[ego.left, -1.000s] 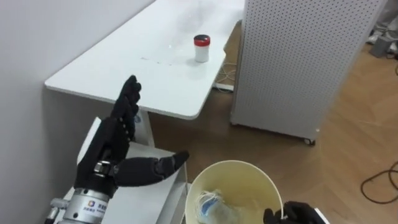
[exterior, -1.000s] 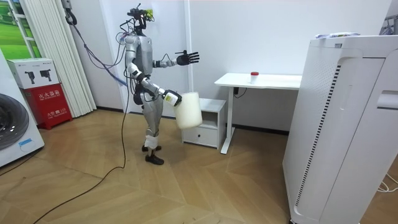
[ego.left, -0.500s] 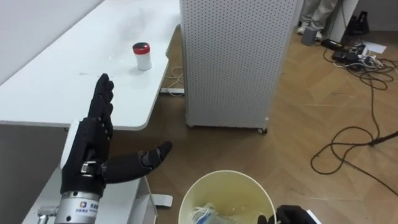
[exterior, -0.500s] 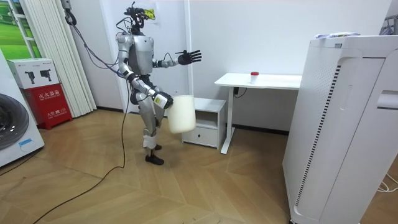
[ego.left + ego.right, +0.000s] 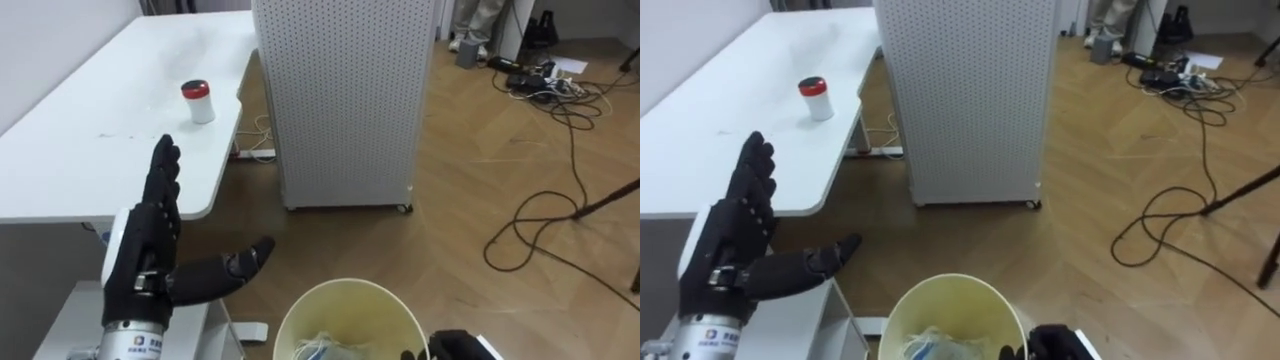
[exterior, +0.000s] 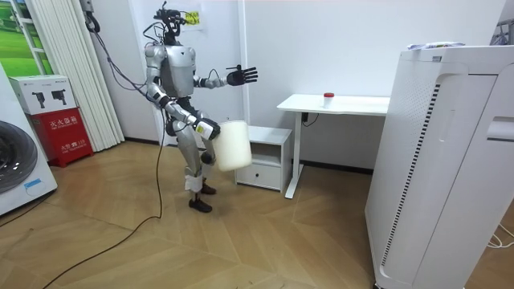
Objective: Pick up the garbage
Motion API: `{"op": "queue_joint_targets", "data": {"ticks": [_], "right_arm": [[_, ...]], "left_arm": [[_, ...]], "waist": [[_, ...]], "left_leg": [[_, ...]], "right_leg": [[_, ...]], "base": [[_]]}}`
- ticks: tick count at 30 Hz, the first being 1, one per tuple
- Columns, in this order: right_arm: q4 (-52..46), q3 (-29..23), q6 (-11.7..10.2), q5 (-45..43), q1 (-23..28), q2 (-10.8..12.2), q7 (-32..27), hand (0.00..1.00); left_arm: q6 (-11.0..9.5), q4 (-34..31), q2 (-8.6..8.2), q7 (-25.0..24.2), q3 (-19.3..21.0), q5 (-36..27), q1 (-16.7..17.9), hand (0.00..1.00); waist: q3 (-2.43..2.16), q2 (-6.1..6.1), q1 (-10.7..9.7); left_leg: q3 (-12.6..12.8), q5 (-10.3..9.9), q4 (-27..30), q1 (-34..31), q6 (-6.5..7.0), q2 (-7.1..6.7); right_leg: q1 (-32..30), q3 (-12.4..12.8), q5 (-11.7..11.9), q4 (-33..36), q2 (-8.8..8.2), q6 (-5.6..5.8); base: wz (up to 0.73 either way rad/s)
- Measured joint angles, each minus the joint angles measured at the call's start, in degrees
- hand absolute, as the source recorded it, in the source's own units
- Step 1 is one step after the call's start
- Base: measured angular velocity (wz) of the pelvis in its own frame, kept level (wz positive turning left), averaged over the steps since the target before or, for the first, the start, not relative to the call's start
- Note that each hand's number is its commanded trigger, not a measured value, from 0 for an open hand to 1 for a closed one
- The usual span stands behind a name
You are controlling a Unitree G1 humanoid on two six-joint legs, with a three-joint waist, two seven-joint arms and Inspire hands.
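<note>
A small white jar with a red lid [image 5: 200, 101] stands on the white table [image 5: 90, 150], ahead of my left hand [image 5: 150, 250]. That hand is raised in the air, open, with fingers straight and thumb spread, holding nothing. A cream round bin [image 5: 350, 320] hangs low in front of me, with my right hand [image 5: 455, 347] curled over its rim at the lower right. Crumpled white and blue rubbish [image 5: 322, 349] lies inside the bin. In the room view I stand left of the table, left hand [image 6: 239, 76] held out and the bin [image 6: 234, 145] at hip height.
A tall white perforated cabinet [image 5: 345, 100] stands on wheels right of the table. Dark cables [image 5: 545, 85] lie across the wood floor at the right. A low white cabinet [image 6: 269, 156] sits beside the table. A person's legs [image 5: 475, 20] show at the top.
The eye view has swung to the right, so table and jar sit further left. In the room view my body has turned and the bin has swung slightly to the view's left.
</note>
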Motion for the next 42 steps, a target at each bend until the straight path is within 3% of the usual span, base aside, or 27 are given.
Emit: {"op": "queue_joint_targets", "data": {"ticks": [1,3,5,9,10,11,12,15,16,17,19,21,22,23,24,25,27,29,31,33,34,35,37,39,40,41,42], "right_arm": [[0.0,0.0,0.0,0.0,0.1,0.0,0.0,1.00],[0.3,0.0,0.2,0.1,0.7,0.3,0.1,1.00],[0.5,0.0,0.2,0.1,1.7,0.5,0.3,1.00],[2.6,0.0,0.3,0.0,3.5,0.6,0.3,1.00],[2.6,0.0,0.3,-0.1,3.8,0.6,0.1,1.00],[2.6,0.0,0.5,-0.7,4.0,0.5,0.1,1.00],[2.4,0.0,1.3,-0.7,4.0,0.5,0.2,1.00],[2.2,0.0,2.8,-0.4,4.1,-0.2,0.4,1.00],[2.2,0.0,3.1,-0.4,4.1,-0.2,0.4,1.00],[1.4,0.1,3.4,-0.5,3.9,-0.2,0.3,1.00],[0.4,0.2,3.3,-0.5,3.8,0.1,0.5,1.00],[-3.0,0.2,3.3,-0.8,4.6,0.5,0.3,1.00],[-3.5,0.2,3.2,-0.8,4.5,0.5,0.1,1.00],[-3.8,0.2,2.3,-0.7,4.3,0.4,-0.1,1.00],[-3.9,0.2,1.9,-0.8,4.0,0.3,-0.3,1.00],[-3.9,0.2,1.9,-0.8,3.8,0.3,-0.3,1.00],[-3.9,0.1,2.1,-0.8,3.9,0.4,-0.3,1.00],[-3.9,0.1,2.3,-0.7,4.1,0.4,-0.4,1.00],[-3.9,0.2,2.3,-0.8,4.2,0.5,-0.5,1.00],[-3.7,0.2,2.4,-1.3,4.3,0.3,-1.4,1.00],[-3.6,0.2,2.5,-1.4,4.3,0.1,-1.4,1.00],[-3.4,0.4,2.6,-1.6,3.6,0.3,-1.3,1.00],[-2.9,0.5,2.5,-1.5,2.8,0.9,-1.4,1.00],[-3.0,-0.3,2.5,-0.3,2.5,0.5,-1.6,1.00],[-3.0,-0.4,2.5,-0.2,2.1,0.3,-1.7,1.00],[-2.8,-0.2,2.6,-0.6,1.8,0.4,-1.7,1.00],[-3.4,0.0,2.5,-1.3,1.9,0.6,-1.5,1.00]], "left_arm": [[0.0,0.3,0.00,0.0,-0.1,0.0,0.0,0.00],[-0.6,0.9,-0.03,0.0,-0.2,0.1,0.0,0.00],[-1.0,2.1,-0.04,0.0,-0.2,0.3,0.0,0.00],[-1.0,2.2,-0.02,-1.0,-0.6,0.1,0.4,0.00],[-1.0,2.2,-0.02,-1.2,-0.6,-0.1,0.4,0.00],[-1.0,2.1,-0.02,-1.8,-0.5,-1.3,0.4,0.00],[-1.0,2.0,0.02,-2.5,-0.4,-1.8,0.4,0.00],[-1.4,1.6,0.03,-4.1,-1.8,-2.0,0.4,0.00],[-1.4,1.5,0.02,-4.4,-1.8,-2.0,0.3,0.00],[-1.6,1.5,0.04,-4.6,-1.7,-2.0,-0.8,0.00],[-1.8,1.5,0.03,-4.3,-1.7,-2.0,-1.6,0.00],[-1.8,1.6,0.11,-3.4,-1.6,-1.9,-1.6,0.00],[-1.9,1.6,0.16,-3.2,-1.6,-2.0,-1.6,0.00],[-1.9,1.6,0.15,-2.9,-1.8,-1.9,-1.9,0.00],[-2.0,1.6,0.20,-2.3,-1.7,-1.9,-2.4,0.00],[-2.0,1.6,0.23,-1.8,-1.7,-1.8,-2.7,0.00],[-2.0,1.6,0.29,-0.1,-1.7,-1.5,-3.7,0.00],[-2.1,1.9,0.33,0.3,-2.0,-1.1,-3.7,0.00],[-2.1,2.2,0.38,0.4,-3.0,-1.0,-3.7,0.00],[-2.0,2.4,0.37,0.2,-4.4,-0.9,-3.6,0.00],[-2.0,2.4,0.32,0.2,-4.7,-0.9,-3.6,0.00],[-2.0,2.5,0.55,0.2,-4.5,-0.9,-3.7,0.00],[-1.6,3.0,0.64,-0.1,-4.5,-1.2,-3.7,0.00],[-1.4,1.6,0.72,-0.4,-5.0,-1.0,-3.5,0.00],[-1.4,1.3,0.77,0.0,-5.0,-1.0,-3.6,0.00],[-1.4,1.2,1.14,0.5,-4.8,-0.9,-3.1,0.00],[-1.4,1.2,1.27,0.6,-4.3,-0.9,-2.5,0.00]], "waist": [[-0.08,0.10,0.5],[-0.24,0.21,1.3],[-0.57,0.25,1.2],[-0.87,-0.41,1.3],[-0.89,-0.48,1.3],[-0.88,-0.67,2.1],[-1.05,-1.42,2.7],[-1.49,-2.85,3.2],[-1.94,-3.01,3.7],[-2.11,-3.91,4.3],[-1.60,-3.92,4.6],[-1.09,-3.47,4.9],[-0.97,-3.22,4.9],[-0.61,-2.67,4.6],[-0.40,-1.95,4.8],[-0.28,-1.60,4.6],[0.09,-0.53,4.2],[0.06,0.07,3.4],[0.03,0.00,2.2],[-0.33,0.28,0.8],[-0.70,0.56,0.8],[-0.60,0.43,1.6],[-0.30,-0.12,0.5],[-0.18,-1.12,1.5],[-0.22,-0.99,1.9],[-0.53,-1.51,3.0],[-0.54,-1.76,3.0]], "left_leg": [[-0.1,1.1,-1.9,-1.4,0.07,0.03],[-2.4,8.5,-11.1,-4.8,0.13,-0.59],[-2.9,13.2,-13.4,-4.6,0.38,-1.25],[2.7,13.7,-10.1,-4.1,2.03,-0.51],[3.1,13.3,-8.5,-4.5,2.59,-0.61],[3.3,11.6,-5.2,-5.3,4.47,-1.05],[3.2,9.9,-3.1,-6.1,4.49,-2.02],[2.9,10.5,-4.0,-7.9,4.23,-4.92],[3.6,9.7,-3.1,-7.7,5.47,-5.54],[5.2,6.7,0.0,-7.3,7.79,-6.62],[6.1,1.9,4.8,-6.3,8.86,-6.97],[6.5,-3.2,7.4,-2.7,9.23,-7.64],[6.5,-3.9,7.2,-1.7,9.36,-7.77],[6.4,-5.2,6.2,0.3,9.54,-7.86],[5.8,-6.0,5.2,1.8,9.63,-7.84],[5.3,-6.3,4.7,2.4,9.59,-7.75],[3.0,-6.4,1.4,4.9,9.38,-7.36],[0.8,-6.2,-1.2,7.1,8.86,-6.59],[-2.1,-6.1,-2.8,9.5,8.14,-6.18],[-6.0,-6.7,-3.0,11.6,6.01,-5.12],[-6.2,-6.6,-3.2,11.8,5.02,-4.63],[-6.0,-5.6,-2.5,11.4,2.38,-3.59],[-6.2,-5.2,-4.0,9.8,1.12,-2.73],[-6.3,-1.5,-9.8,5.5,-0.19,-2.09],[-6.2,2.1,-10.5,4.2,0.10,-1.48],[-4.8,3.7,-9.7,4.7,1.78,-0.82],[-4.7,3.7,-9.8,6.2,1.78,-0.82]], "right_leg": [[-0.1,0.0,-0.1,0.1,0.02,0.08],[-0.4,-0.1,-1.5,1.7,-0.15,0.59],[-0.3,0.0,-3.3,3.1,-0.45,1.55],[1.4,-0.7,-7.1,5.1,-2.34,3.20],[1.7,-0.5,-7.8,5.9,-2.72,3.29],[2.2,-0.1,-9.7,7.4,-3.50,2.94],[2.4,0.3,-11.6,8.9,-4.76,3.67],[6.2,2.1,-16.7,10.7,-8.08,6.05],[7.0,2.7,-17.7,11.2,-9.16,6.44],[7.4,2.3,-19.3,14.7,-11.28,8.02],[5.9,-0.1,-17.6,24.3,-14.01,10.38],[3.8,-0.8,-10.2,34.7,-16.17,10.33],[3.2,-0.8,-7.9,36.5,-16.45,10.15],[1.8,-0.7,-2.4,39.8,-16.86,10.18],[-0.3,-0.8,-0.5,42.5,-16.82,10.01],[-1.6,-0.8,-1.8,43.3,-16.77,9.84],[-8.4,-0.5,-7.3,41.1,-14.09,8.59],[-12.1,-0.5,-8.4,31.9,-10.74,8.45],[-12.6,-0.2,-6.8,17.5,-7.91,7.12],[-12.2,1.5,2.8,8.2,-4.59,5.76],[-11.2,1.1,2.9,7.6,-4.34,5.24],[-9.0,1.5,3.1,5.5,-3.51,4.54],[-5.5,5.6,3.3,1.9,-3.24,4.89],[-3.2,8.2,3.5,-0.8,-3.08,5.51],[-2.9,8.2,3.4,-0.8,-2.64,5.78],[-1.8,8.2,2.7,-1.0,-2.33,6.61],[-0.3,6.6,2.6,-1.9,-2.45,6.69]], "base": [[-0.16],[-0.14],[0.27],[0.32],[0.10],[0.00],[0.05],[0.23],[0.09],[0.08],[0.04],[-0.08],[-0.09],[-0.16],[-0.15],[0.00],[0.19],[0.42],[0.70],[0.83],[0.45],[0.36],[0.71],[0.60],[0.10],[0.00],[0.00]]}}
